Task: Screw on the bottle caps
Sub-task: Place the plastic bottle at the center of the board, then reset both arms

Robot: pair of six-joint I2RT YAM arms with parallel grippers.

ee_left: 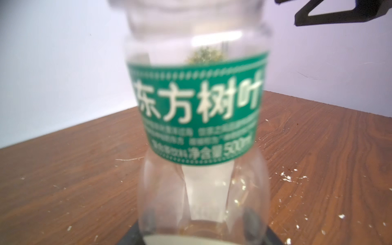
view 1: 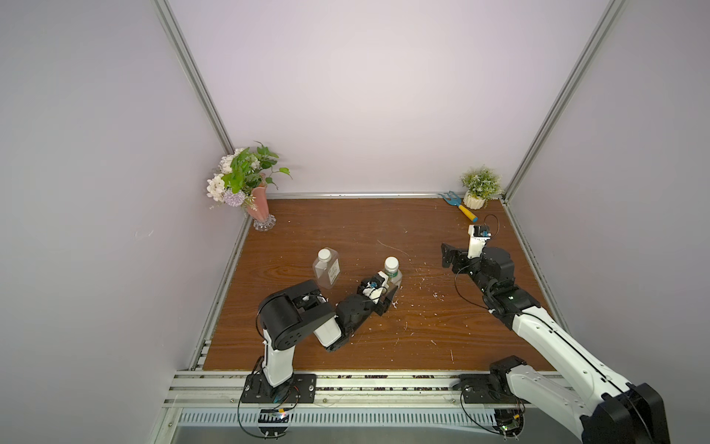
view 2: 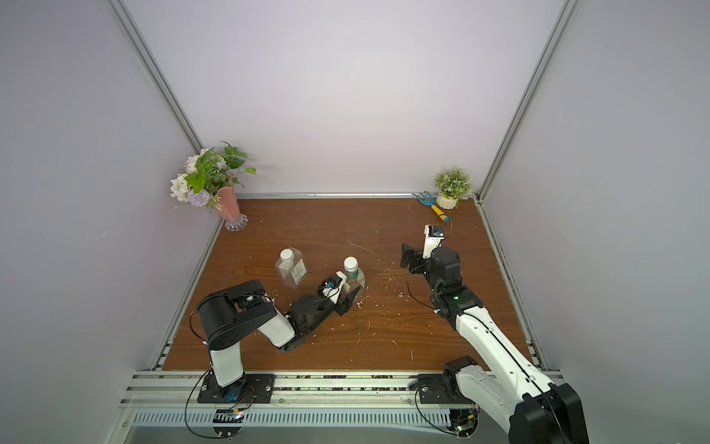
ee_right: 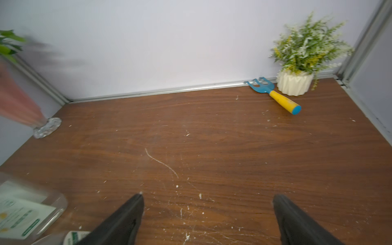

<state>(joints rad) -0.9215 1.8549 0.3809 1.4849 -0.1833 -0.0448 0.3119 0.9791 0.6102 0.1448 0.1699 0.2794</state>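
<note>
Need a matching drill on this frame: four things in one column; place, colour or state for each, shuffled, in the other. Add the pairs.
1. square bottle
2. round bottle
3. garden fork
4. right claw

A. open, nothing between its jaws
B. mostly white label, cap on
C. beside the white plant pot
D. green label, cap on

Pairs: 1-B, 2-D, 3-C, 4-A

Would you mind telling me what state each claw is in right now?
Left claw: around the round bottle; grip cannot be told.
Right claw: open, empty.
</note>
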